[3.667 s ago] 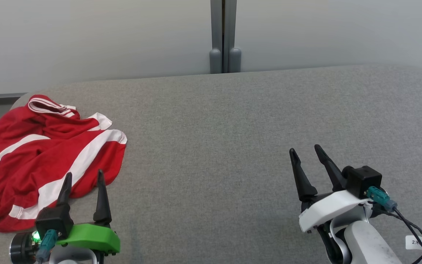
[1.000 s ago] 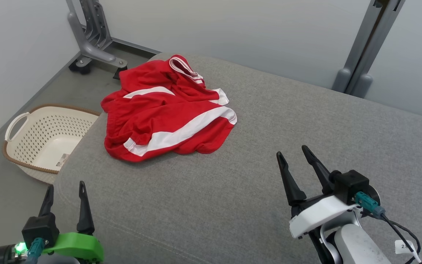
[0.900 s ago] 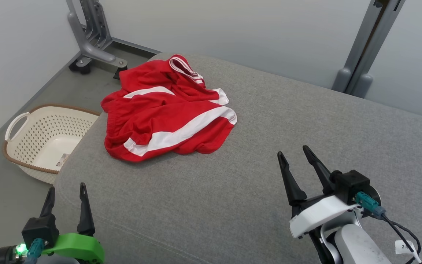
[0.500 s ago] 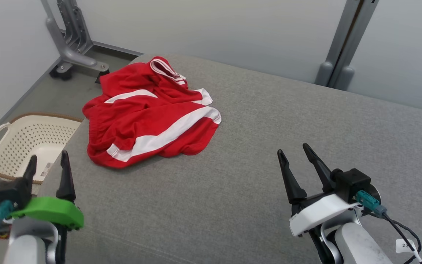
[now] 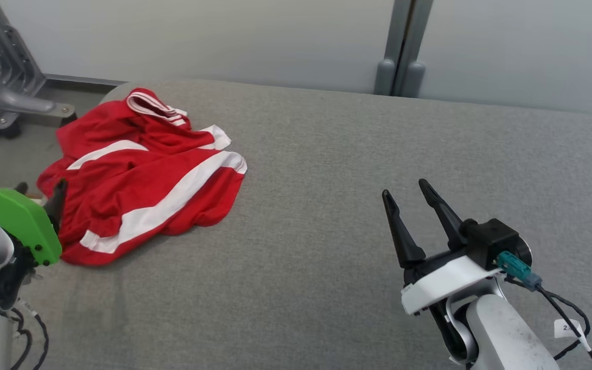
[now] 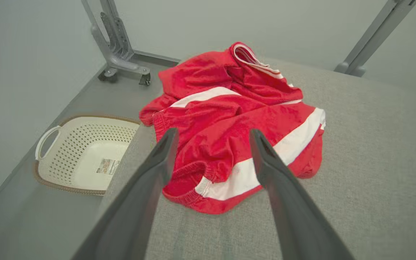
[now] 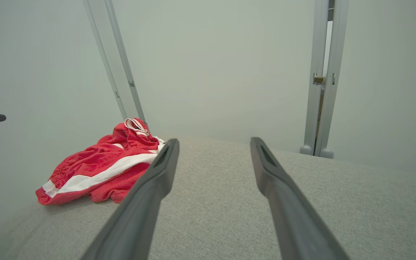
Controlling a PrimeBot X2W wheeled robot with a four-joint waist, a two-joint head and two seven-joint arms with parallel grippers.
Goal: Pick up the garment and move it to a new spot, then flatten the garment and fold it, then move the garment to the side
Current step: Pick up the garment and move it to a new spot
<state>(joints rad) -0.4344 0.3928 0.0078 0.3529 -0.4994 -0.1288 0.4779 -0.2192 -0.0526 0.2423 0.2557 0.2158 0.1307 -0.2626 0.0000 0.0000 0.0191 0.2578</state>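
The garment (image 5: 142,174) is a pair of red shorts with white stripes, lying crumpled at the far left end of the grey padded table (image 5: 352,154). My left gripper (image 5: 39,186), with its green housing, hovers just off the garment's near-left edge. In the left wrist view that gripper (image 6: 212,133) is open, its fingers framing the garment (image 6: 229,108) without touching it. My right gripper (image 5: 405,189) is open and empty over bare table, far to the right of the garment. The right wrist view shows the open gripper (image 7: 214,141) and the garment (image 7: 103,166) at left.
A cream perforated laundry basket (image 6: 49,131) stands on the floor beside the table's left end. A grey metal stand leg (image 5: 13,97) sits on the floor behind it. A grey post (image 5: 401,51) rises at the wall behind the table.
The head camera has swung, shifting the whole picture. My left arm has risen and come up close to the garment's near-left edge. The garment lies as before, and both grippers stay open.
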